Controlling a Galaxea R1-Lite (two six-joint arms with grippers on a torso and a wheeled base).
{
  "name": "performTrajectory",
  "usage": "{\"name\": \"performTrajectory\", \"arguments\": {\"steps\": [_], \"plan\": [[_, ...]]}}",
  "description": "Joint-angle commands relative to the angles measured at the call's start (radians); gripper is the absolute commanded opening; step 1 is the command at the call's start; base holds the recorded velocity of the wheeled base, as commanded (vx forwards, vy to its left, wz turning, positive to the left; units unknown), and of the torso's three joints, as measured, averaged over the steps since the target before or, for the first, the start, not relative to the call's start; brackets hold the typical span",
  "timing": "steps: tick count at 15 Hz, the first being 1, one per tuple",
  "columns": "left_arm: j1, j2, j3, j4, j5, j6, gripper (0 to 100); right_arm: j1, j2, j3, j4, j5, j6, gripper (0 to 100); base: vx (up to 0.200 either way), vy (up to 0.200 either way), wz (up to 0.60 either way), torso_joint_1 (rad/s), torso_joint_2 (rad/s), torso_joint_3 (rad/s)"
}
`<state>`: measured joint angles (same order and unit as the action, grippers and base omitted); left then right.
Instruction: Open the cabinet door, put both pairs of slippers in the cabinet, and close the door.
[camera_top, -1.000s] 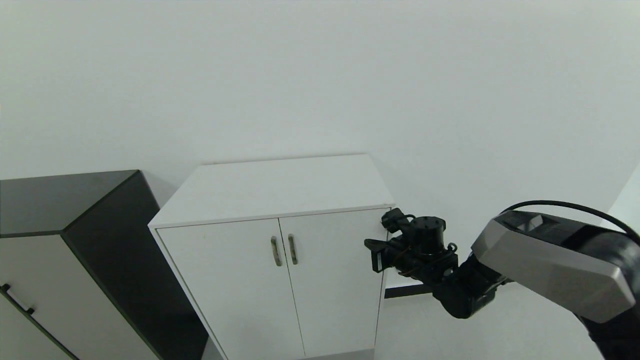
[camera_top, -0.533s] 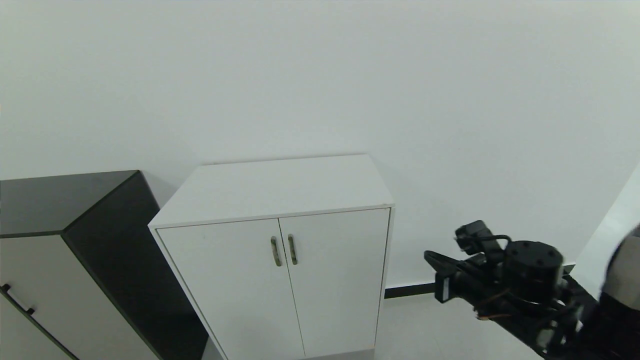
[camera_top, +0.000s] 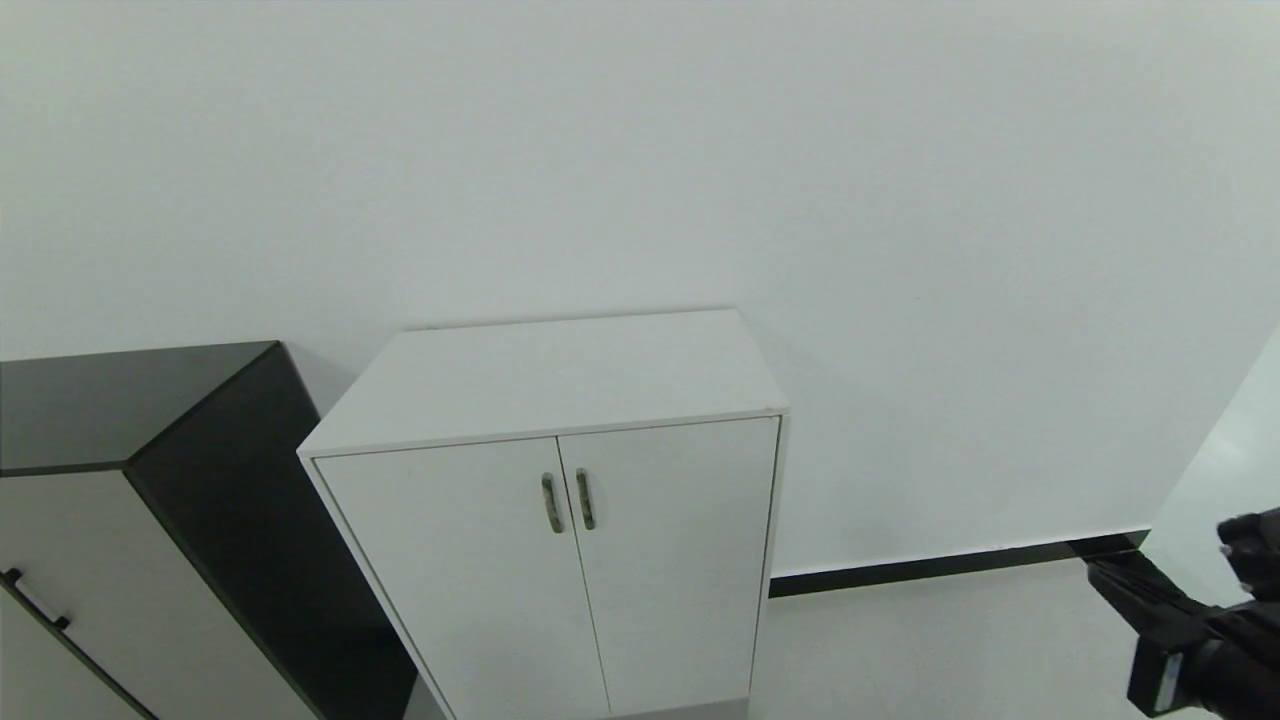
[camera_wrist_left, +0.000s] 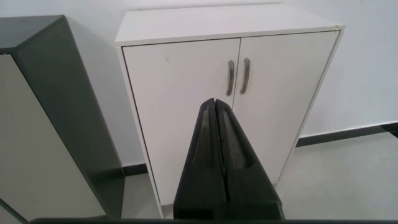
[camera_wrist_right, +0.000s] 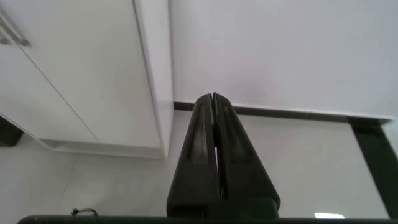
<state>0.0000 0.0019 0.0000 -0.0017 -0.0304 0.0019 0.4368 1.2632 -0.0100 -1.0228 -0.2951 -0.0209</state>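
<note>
Head view: the white cabinet (camera_top: 545, 375) stands against the wall with both doors (camera_top: 470, 560) shut and the handles (camera_top: 585, 498) paired at the middle seam. A dark cabinet (camera_top: 200, 470) is on its left. The right gripper (camera_top: 1120, 588) hangs low and well apart, probably to stay out of the doors' swing.

Left wrist view: the left gripper (camera_wrist_left: 215, 109), fingers pressed together, faces the doors below the handles.

Right wrist view: the right gripper, pressed together too, points at the floor (camera_wrist_right: 298, 162) near the baseboard (camera_wrist_right: 292, 113).

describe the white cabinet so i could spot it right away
Against the plain white wall stand two cabinets. Pick the right one: a white two-door cabinet with two upright metal handles at its centre seam. Its neighbour, the dark-topped cabinet, has a black side.
</note>
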Motion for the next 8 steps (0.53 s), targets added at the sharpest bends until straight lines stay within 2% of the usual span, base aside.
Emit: {"name": "performTrajectory", "arguments": {"steps": [1,2,3,4,6,8], "plan": [[0.0,0.0,0.0,-0.001,0.0,0.0,0,-0.013,-0.558,0.004,0.457,0.005,-0.005,0,0.0,0.0,0.0,0.0,0.0,0.0],[0.0,0.0,0.0,0.0,0.0,0.0,0,-0.021,-0.786,-0.013,0.694,0.07,-0.002,0,0.0,0.0,0.0,0.0,0.0,0.0],[0.0,0.0,0.0,-0.001,0.0,0.0,0,-0.064,-0.906,-0.022,0.839,0.116,-0.002,0,0.0,0.0,0.0,0.0,0.0,0.0],[0.0,0.0,0.0,0.0,0.001,0.0,0,-0.116,-0.978,-0.021,0.92,0.183,-0.002,0,0.0,0.0,0.0,0.0,0.0,0.0],[0.0,0.0,0.0,-0.001,0.001,0.0,0,-0.17,-1.085,0.01,1.021,0.314,-0.019,0,0.0,0.0,0.0,0.0,0.0,0.0],[0.0,0.0,0.0,-0.001,0.001,0.0,0,-0.193,-1.082,0.008,1.024,0.304,-0.014,0,0.0,0.0,0.0,0.0,0.0,0.0]]}}
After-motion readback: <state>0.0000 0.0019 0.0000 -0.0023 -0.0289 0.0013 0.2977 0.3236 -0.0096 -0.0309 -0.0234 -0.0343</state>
